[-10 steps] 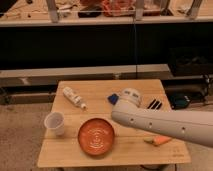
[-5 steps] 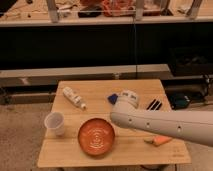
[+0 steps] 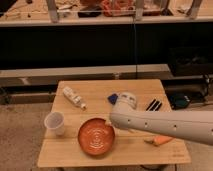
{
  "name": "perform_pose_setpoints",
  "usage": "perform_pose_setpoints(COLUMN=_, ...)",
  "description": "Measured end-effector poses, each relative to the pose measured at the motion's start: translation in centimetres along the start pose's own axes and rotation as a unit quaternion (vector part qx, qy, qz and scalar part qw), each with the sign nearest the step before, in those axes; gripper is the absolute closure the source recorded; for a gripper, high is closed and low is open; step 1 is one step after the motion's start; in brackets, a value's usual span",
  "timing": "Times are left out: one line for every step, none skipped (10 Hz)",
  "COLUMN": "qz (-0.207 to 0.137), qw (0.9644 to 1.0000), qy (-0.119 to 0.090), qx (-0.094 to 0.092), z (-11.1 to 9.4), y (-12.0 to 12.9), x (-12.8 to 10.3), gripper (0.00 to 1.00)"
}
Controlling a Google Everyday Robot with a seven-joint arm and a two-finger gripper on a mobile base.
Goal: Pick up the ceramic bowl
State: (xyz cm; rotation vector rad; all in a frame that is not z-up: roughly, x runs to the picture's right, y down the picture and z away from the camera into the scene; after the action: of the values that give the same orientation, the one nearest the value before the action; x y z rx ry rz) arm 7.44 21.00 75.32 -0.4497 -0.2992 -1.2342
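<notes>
Just beyond the ceramic bowl's (image 3: 96, 136) far right rim, the gripper (image 3: 125, 100) sits at the end of the long white arm (image 3: 165, 124), which reaches in from the bowl's right and covers a sliver of that rim. Over the last second almost nothing has shifted: the arm's end has crept only a touch and remains over the same patch of the wooden table (image 3: 70, 156), and the bowl lies exactly where it was, flat and upright near the front edge. Whether the gripper is spread or pressed together I cannot tell; it holds nothing that shows.

Left of the bowl and close to it stands a white cup (image 3: 55, 123); behind the bowl to the left lies a small white bottle (image 3: 73, 97), and an orange item (image 3: 159, 140) rests well to the bowl's right, partly under the arm. None of these has moved either.

My reading is that the approach is not finished: the bowl is ungrasped, and the gripper probably needs to come down onto the rim nearest it.
</notes>
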Motion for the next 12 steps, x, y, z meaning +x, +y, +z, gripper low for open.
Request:
perform_pose_setpoints(qz=-0.005, qw=1.0000, qy=-0.003, qx=-0.001, z=0.5, y=-0.2, x=-0.2, gripper=0.20)
perform_pose_setpoints(qz=-0.010, qw=0.9999, qy=-0.006, qx=-0.001, z=1.1, y=-0.4, x=-0.4, gripper=0.20)
perform_pose_setpoints(qz=-0.011, qw=0.9999, qy=-0.009, qx=-0.001, z=1.4, y=-0.3, x=-0.5, gripper=0.20)
perform_pose_setpoints(qz=-0.011, qw=0.9999, qy=-0.013, qx=-0.001, z=1.7, y=-0.2, x=-0.5, gripper=0.20)
perform_pose_setpoints(qz=-0.012, qw=0.9998, qy=-0.016, qx=-0.002, z=2.1, y=-0.1, x=-0.6, gripper=0.20)
perform_pose_setpoints(qz=-0.013, qw=0.9997, qy=-0.020, qx=0.001, z=2.6, y=-0.3, x=-0.7, gripper=0.20)
perform_pose_setpoints(qz=-0.014, qw=0.9996, qy=-0.023, qx=0.004, z=3.1, y=-0.4, x=-0.8, gripper=0.20)
perform_pose_setpoints(qz=-0.014, qw=0.9996, qy=-0.025, qx=0.007, z=3.4, y=-0.3, x=-0.8, gripper=0.20)
perform_pose_setpoints(qz=-0.013, qw=0.9995, qy=-0.028, qx=0.009, z=4.0, y=-0.2, x=-0.7, gripper=0.20)
perform_pose_setpoints(qz=-0.012, qw=0.9994, qy=-0.029, qx=0.012, z=4.3, y=-0.4, x=-0.7, gripper=0.20)
perform_pose_setpoints(qz=-0.013, qw=0.9994, qy=-0.030, qx=0.014, z=4.4, y=-0.6, x=-0.7, gripper=0.20)
perform_pose_setpoints(qz=-0.014, qw=0.9993, qy=-0.031, qx=0.016, z=4.5, y=-0.8, x=-0.7, gripper=0.20)
